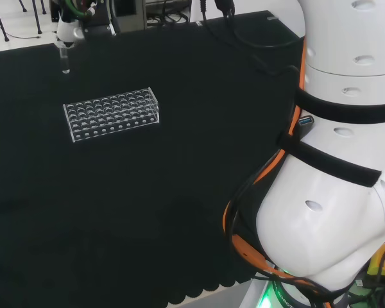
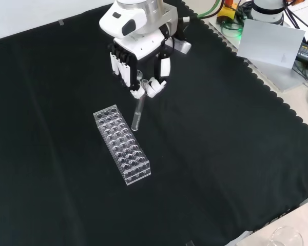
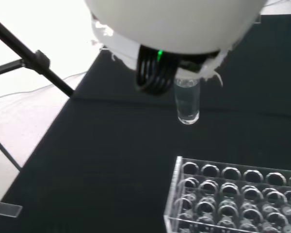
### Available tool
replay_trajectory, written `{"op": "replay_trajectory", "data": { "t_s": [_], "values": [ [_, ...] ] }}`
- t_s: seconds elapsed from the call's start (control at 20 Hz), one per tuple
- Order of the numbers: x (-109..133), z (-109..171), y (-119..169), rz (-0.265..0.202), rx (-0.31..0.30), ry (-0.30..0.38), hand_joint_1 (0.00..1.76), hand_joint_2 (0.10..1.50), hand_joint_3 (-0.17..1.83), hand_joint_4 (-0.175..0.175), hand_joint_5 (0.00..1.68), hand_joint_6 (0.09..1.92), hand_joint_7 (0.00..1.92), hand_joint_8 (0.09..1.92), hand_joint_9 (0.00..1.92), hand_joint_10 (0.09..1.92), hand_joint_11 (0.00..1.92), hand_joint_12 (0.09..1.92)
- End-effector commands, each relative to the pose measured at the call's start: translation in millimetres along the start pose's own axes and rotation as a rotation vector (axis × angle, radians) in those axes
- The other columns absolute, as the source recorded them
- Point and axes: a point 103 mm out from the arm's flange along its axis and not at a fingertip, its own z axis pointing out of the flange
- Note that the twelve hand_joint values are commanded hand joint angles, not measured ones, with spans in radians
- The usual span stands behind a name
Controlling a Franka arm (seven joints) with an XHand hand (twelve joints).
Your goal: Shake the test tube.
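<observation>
A clear glass test tube (image 2: 137, 113) hangs upright in the air, pinched near its top by the curled fingers and thumb of the black and white hand (image 2: 139, 57). In the front view it hovers just above and to the right of the far end of the clear plastic tube rack (image 2: 121, 144). In the head view the hand (image 1: 69, 31) holds the test tube (image 1: 65, 61) at the far left, beyond the rack (image 1: 113, 113). The wrist view shows the test tube's rounded lower end (image 3: 187, 103) above the cloth, with the rack (image 3: 233, 196) close by.
The arm's large white links (image 1: 337, 160) stand at the right of the head view. A grey flat box (image 2: 272, 48) and cables lie off the cloth at the front view's upper right. A round glass vessel (image 2: 286, 237) shows at its lower right edge.
</observation>
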Motion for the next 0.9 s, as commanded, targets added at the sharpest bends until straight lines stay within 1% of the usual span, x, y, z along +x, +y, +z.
{"op": "replay_trajectory", "data": {
  "t_s": [0.05,0.3,0.4,0.5,0.7,0.8,0.9],
  "values": [
    [-46,5,-3,0.070,0.016,-0.067,1.34,0.45,0.92,-0.175,1.42,0.49,1.48,0.47,1.60,0.79,1.36,1.02],
    [-94,2,-7,0.158,0.025,-0.149,1.34,0.45,0.92,-0.175,1.42,0.49,1.48,0.47,1.60,0.79,1.36,1.02],
    [-107,0,-8,0.182,0.025,-0.169,1.34,0.45,0.92,-0.175,1.42,0.49,1.48,0.47,1.60,0.79,1.36,1.02],
    [-116,-3,-9,0.193,0.024,-0.184,1.34,0.45,0.92,-0.175,1.42,0.49,1.48,0.47,1.60,0.79,1.36,1.02],
    [-124,-5,-8,0.203,0.019,-0.192,1.34,0.45,0.92,-0.175,1.42,0.49,1.48,0.47,1.60,0.79,1.36,1.02],
    [-121,-4,-7,0.199,0.020,-0.182,1.34,0.45,0.92,-0.175,1.42,0.49,1.48,0.47,1.60,0.79,1.36,1.02],
    [-113,-2,-4,0.184,0.021,-0.173,1.34,0.45,0.92,-0.175,1.42,0.49,1.48,0.47,1.60,0.79,1.36,1.02]
  ]
}}
